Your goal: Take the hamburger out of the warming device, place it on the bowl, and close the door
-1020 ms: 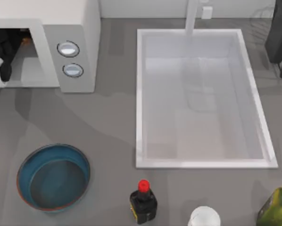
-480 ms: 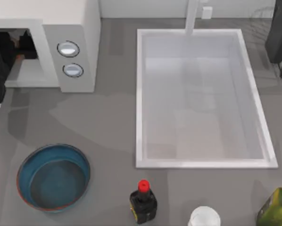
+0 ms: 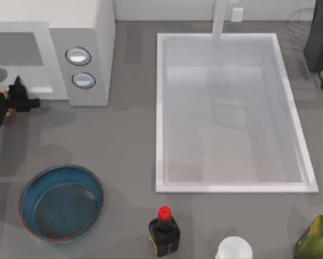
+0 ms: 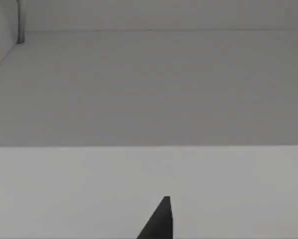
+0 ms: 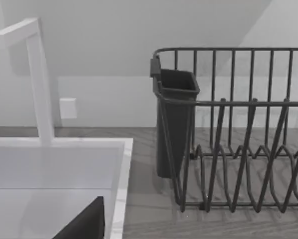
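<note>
My left gripper (image 3: 22, 96) hangs just in front of the open front of the warming device (image 3: 91, 32), a white box with two round knobs, at the far left. Orange-brown bits of the hamburger (image 3: 8, 110) show at the black fingers, which are shut on it; most of it is hidden. The door is out of view. Nearer the front edge, below the gripper in the top view, sits the blue-teal bowl (image 3: 61, 202) with nothing in it. One dark fingertip (image 4: 159, 221) shows in the left wrist view. In the right wrist view a dark finger (image 5: 84, 225) of the parked right gripper shows.
A white sink (image 3: 233, 186) with a faucet (image 3: 220, 19) takes up the middle and right. A dark bottle with a red cap (image 3: 163, 231), a white cup (image 3: 234, 249) and a green bottle (image 3: 315, 237) stand along the front edge. A wire dish rack (image 5: 238, 129) stands at the back right.
My left gripper has drawn back out of the warming device's cavity toward the front, and the orange-brown bits came out with it. The bowl has not moved.
</note>
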